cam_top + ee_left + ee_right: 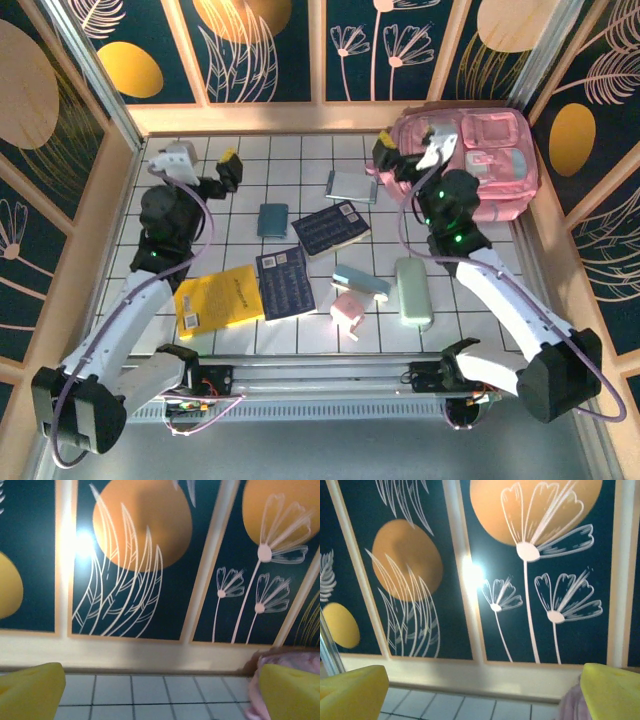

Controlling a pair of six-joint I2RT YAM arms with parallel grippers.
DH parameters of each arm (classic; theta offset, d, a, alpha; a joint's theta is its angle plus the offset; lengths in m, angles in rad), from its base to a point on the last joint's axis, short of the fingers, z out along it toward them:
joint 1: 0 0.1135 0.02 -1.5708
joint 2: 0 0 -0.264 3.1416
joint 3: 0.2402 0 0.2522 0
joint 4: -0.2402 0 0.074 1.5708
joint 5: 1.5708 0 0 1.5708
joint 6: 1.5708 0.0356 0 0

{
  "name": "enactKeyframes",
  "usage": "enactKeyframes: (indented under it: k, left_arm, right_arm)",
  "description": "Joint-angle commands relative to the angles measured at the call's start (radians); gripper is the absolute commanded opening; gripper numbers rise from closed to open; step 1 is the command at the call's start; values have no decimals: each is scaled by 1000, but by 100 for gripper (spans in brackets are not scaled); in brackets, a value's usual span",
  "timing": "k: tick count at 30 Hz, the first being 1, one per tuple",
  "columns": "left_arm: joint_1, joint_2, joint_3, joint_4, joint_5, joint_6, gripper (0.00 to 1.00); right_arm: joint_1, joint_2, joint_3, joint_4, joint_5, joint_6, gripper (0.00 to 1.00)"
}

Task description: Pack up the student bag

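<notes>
Here, left gripper (231,168): the jaws are spread wide and nothing is held. It is raised over the far left of the table (300,150) and aimed at the back wall.
Left fingers: in the wrist view the yellow fingers (30,690) are seen at the two lower corners, with bare white tiles between them.
Right gripper (386,152): the jaws are likewise spread wide and nothing is gripped. It is poised just beside the left end of the backpack (500,150), also aimed at the back wall.
Backpack, place: it is laid flat in the far right corner of the table, close against the back wall.
Backpack, long axis: it is run left to right, along the back wall.
Backpack, facing: the pale blue and pink front pockets are turned upward. Which end is the top cannot be told.
Backpack, wrist views: a pink edge is glimpsed behind the right-hand finger in both.
Middle of table: two dark blue books (285,283) and a small teal notebook (272,219) are spread out.
Near left: a yellow book (218,300) is laid with its edge meeting one dark book.
Near right: a pale blue case (360,284), a small pink box (350,312) just beside it, and a mint green case (413,292) are set well apart from the backpack.
</notes>
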Motion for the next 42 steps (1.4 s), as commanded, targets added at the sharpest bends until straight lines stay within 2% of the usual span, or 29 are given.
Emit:
enactKeyframes:
  k: [1, 3, 6, 9, 10, 11, 14, 16, 19, 21, 24, 26, 27, 29, 31, 36, 38, 40, 42]
  left_arm:
    - [-1, 61, 153, -472, -55, -266, 99]
    - [2, 93, 172, -558, -123, -387, 99]
    - [5, 91, 103, -484, -68, -451, 99]
    - [5, 140, 140, -595, -111, -476, 99]
    - [5, 162, 159, -643, -138, -476, 99]
    - [5, 184, 167, -681, -154, -479, 99]
    - [5, 225, 149, -679, -92, -460, 99]
    - [5, 229, 135, -666, -48, -453, 99]
    - [5, 145, 61, -617, -86, -462, 99]
    - [5, 42, -24, -519, -51, -428, 99]
    - [5, -34, -50, -515, -52, -394, 99]
    - [6, -45, -37, -550, -81, -393, 99]
    - [5, -55, -40, -552, -67, -391, 99]
    - [5, -85, -70, -510, 31, -356, 99]
    - [5, -89, -72, -523, 28, -375, 99]
    - [5, -99, -101, -494, 50, -351, 99]
    - [5, -99, -104, -486, 47, -341, 95]
    - [5, -103, -116, -466, 53, -334, 95]
    - [5, -101, -131, -433, 75, -322, 94]
  right_arm:
    - [-95, 38, 233, -433, -19, 227, 99]
    - [-198, 86, 237, -410, -189, 280, 99]
    - [-261, 156, 227, -409, -231, 361, 99]
    - [-287, 338, 401, -642, -260, 346, 99]
    - [-273, 382, 425, -661, -214, 347, 99]
    - [-255, 414, 430, -663, -112, 384, 99]
    - [-251, 570, 558, -773, -52, 360, 99]
    - [-264, 633, 603, -782, -82, 260, 99]
    - [-301, 658, 575, -704, -119, 231, 92]
    - [-324, 694, 584, -671, -128, 238, 93]
    - [-351, 822, 722, -773, -36, 297, 96]
    - [-354, 856, 742, -756, 2, 249, 97]
    - [-359, 847, 716, -713, -29, 215, 96]
    - [-392, 839, 660, -634, -142, 205, 92]
    - [-434, 888, 706, -663, -264, 235, 89]
    - [-459, 1018, 843, -750, -378, 194, 87]
    - [-461, 1081, 924, -806, -449, 180, 86]
    - [-459, 1137, 992, -855, -496, 174, 82]
    - [-454, 1173, 1025, -872, -524, 176, 73]
